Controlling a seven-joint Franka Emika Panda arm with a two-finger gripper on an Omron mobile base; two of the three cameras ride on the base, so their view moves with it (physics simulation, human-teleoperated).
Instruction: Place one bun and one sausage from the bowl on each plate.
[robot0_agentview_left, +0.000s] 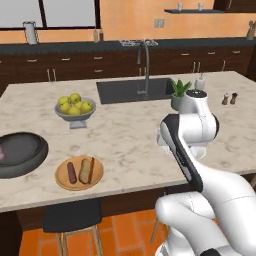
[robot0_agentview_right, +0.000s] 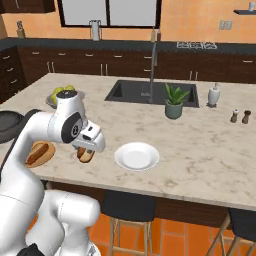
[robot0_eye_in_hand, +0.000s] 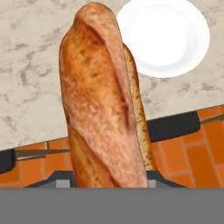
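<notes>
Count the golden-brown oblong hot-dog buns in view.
2. One bun lies on the tan wooden plate beside a dark sausage; the other bun is held in the gripper. The dark bowl is partly cropped.

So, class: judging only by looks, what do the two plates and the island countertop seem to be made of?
Tan plate: wood, matt, judging by its warm brown tone and raised rim. White plate: probably glazed ceramic, plain white and smooth, though plastic is possible. Countertop: marble or similar stone, pale with grey-brown veining, lightly polished.
</notes>
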